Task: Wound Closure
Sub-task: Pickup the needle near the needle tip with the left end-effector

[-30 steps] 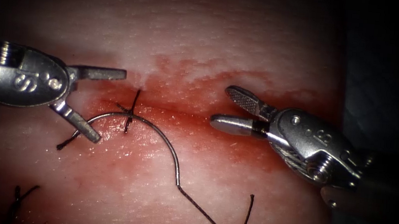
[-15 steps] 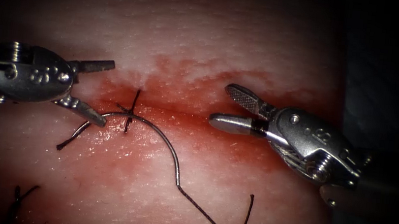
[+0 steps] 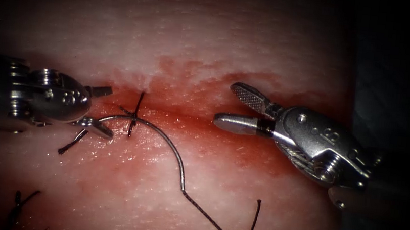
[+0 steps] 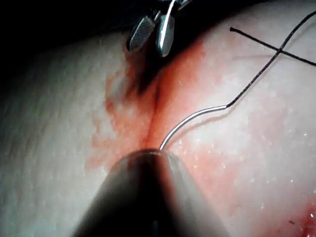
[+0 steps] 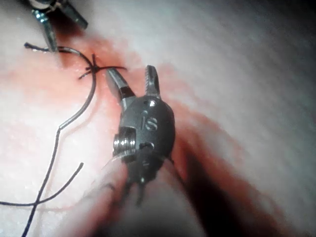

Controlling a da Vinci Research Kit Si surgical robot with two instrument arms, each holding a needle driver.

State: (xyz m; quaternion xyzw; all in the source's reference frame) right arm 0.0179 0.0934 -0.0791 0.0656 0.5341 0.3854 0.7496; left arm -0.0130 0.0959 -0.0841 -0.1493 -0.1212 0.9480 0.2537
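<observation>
Your left pincer [image 3: 101,110] sits at the left end of the cut [image 3: 184,115] with its jaws apart, one above the cut line and the lower one lying right at the tip end of the needle [image 3: 162,138]; from the endoscope you cannot tell whether that jaw touches the needle, and nothing is clamped between the two. Over the last second this tool has moved toward the right and its jaws have narrowed from a wider spread.

Your right pincer [image 3: 229,105] hovers over the right part of the cut, jaws open at a moderate spread and holding nothing; in the right wrist view [image 5: 132,79] the two jaws stand apart just beside the knot.

The needle lies free on the tissue [image 3: 213,39], on the near side of the cut. Its curve runs from the left pincer, past a tied stitch [image 3: 135,115] with short cut ends that crosses the cut, then bends down toward you to where the thread [image 3: 214,222] joins it. You cannot see any part of it buried in the tissue. The thread trails on to the near right and loops back up. Red fluid [image 3: 208,87] stains the tissue around the cut. More dark thread ends [image 3: 20,200] lie at the near left
</observation>
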